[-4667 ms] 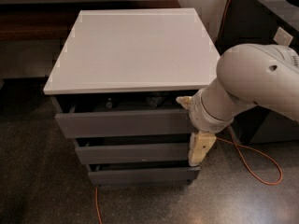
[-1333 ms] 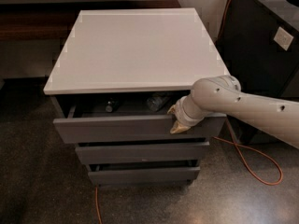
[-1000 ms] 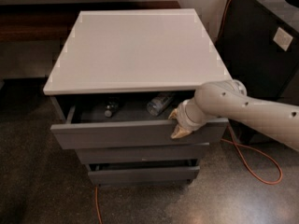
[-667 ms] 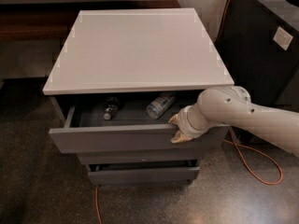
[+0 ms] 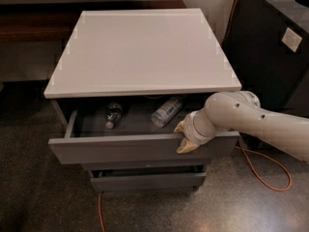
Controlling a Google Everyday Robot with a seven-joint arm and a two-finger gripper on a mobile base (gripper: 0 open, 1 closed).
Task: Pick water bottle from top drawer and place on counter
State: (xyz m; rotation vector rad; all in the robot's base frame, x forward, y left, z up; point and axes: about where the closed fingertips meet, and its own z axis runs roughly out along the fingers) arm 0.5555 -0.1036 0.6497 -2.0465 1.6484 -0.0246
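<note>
The top drawer [image 5: 116, 150] stands pulled out under the white counter [image 5: 145, 47]. In it the water bottle [image 5: 114, 113], small with a dark label band and a whitish cap, lies at the left with the cap toward the front. A longer clear bottle [image 5: 167, 111] with a pale blue label lies slanted to its right. My gripper [image 5: 182, 138] is at the right part of the drawer's front panel, one beige finger inside the rim and one on the outer face, closed on the panel. The arm reaches in from the right.
Two narrower grey drawers [image 5: 145, 180] sit below, closed. A dark cabinet [image 5: 270, 47] stands at the right, with an orange cable [image 5: 263, 174] on the speckled floor beside it. A wooden bench [image 5: 29, 28] runs along the back left.
The gripper moved from the cabinet's right side to the top drawer's front and pulled it outward. The drawer has opened wide, and both bottles inside have come into view.
</note>
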